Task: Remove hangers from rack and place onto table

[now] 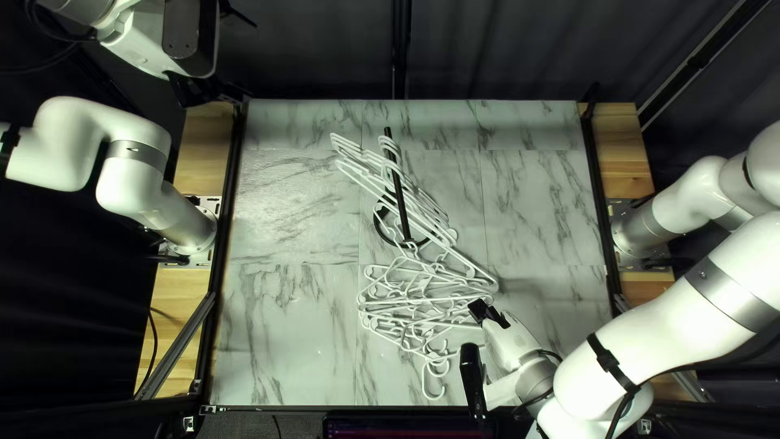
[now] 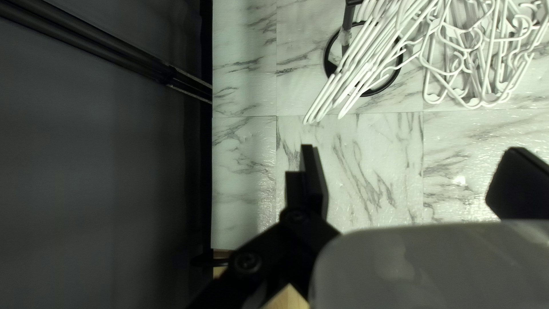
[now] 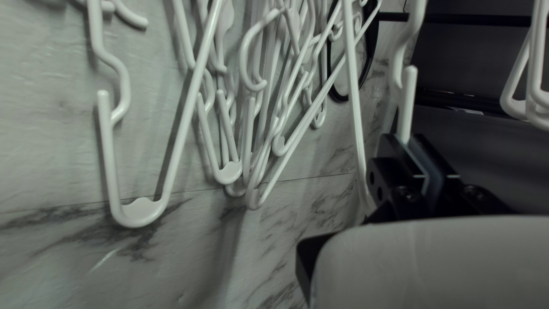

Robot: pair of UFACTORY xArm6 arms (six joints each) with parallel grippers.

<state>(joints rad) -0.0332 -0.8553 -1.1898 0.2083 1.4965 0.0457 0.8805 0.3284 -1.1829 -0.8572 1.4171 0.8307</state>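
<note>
Over the near part of the bench (image 1: 284, 325), beside the pile of white hangers (image 2: 472, 105), gripping one hanger (image 3: 406, 106) in the right claw (image 1: 481, 310), with both fingers closing on a thin white piece of it from two sides. Pointing that piece outward from the fingertips, near a long straight hanger bar passing beside the claw. Up at the far left corner of the bench, holding the left claw (image 1: 193, 91) raised, well apart from all the hangers. Spreading the two fingers of the left claw (image 2: 410, 151) wide, with marbled bench top showing between them. Around the bench's middle, seeing the black rack (image 1: 396, 195) standing on its round base (image 2: 327, 60), carrying a slanting bunch of hangers (image 2: 349, 71). Between that rack and the near edge, seeing the pile lying tangled, with one hook (image 1: 435, 397) reaching toward the near edge. Beyond the far edge, facing a dark curtain (image 1: 325, 49).
</note>
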